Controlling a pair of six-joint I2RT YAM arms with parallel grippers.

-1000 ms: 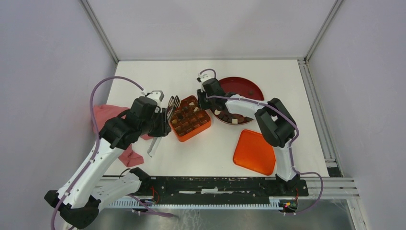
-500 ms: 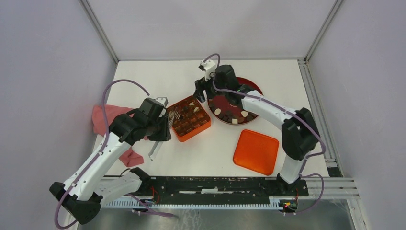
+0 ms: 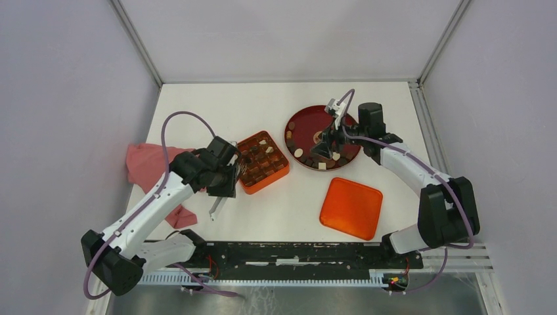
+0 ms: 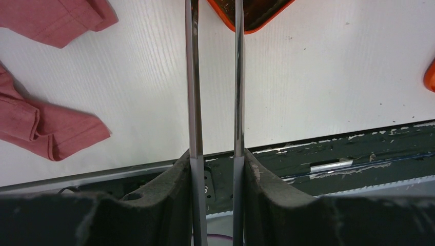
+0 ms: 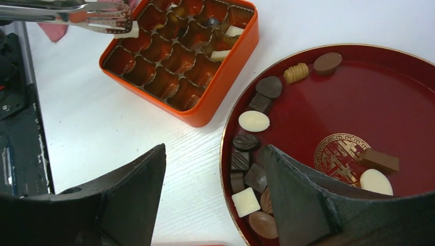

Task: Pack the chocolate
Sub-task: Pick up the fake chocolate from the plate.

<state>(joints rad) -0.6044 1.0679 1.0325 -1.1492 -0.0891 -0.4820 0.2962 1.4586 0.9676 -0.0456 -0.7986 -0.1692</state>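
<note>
Dropping a piece into the box now, by the look of things. Pinching the shiny tongs with the left gripper, pressed together on both thin metal arms. At the tips of the tongs, holding what looks like one small cream piece, right above a cup at the edge of the orange box nearest the left arm. Lower the tips straight down into that cup, slow and steady, and only then loosen the squeeze a little. Do not let go up high, or risk a bounce out onto the white table. Keep the tongs away from the thin walls between the cups, and away from the few pieces already inside. Lift straight up after, not sideways. Over on the round red plate, lots more of the chocolate to pack: dark, brown and cream bits, mostly bunched along the rim nearest the box, with a few apart on the other side. Hanging above that bunch, the right gripper, spread wide with nothing inside. Probably next in line for a grab, so pick one piece with room around, like the white oval, and squeeze softly to avoid a squash. Off to the side, a pink cloth and the orange lid, not needed yet
</note>
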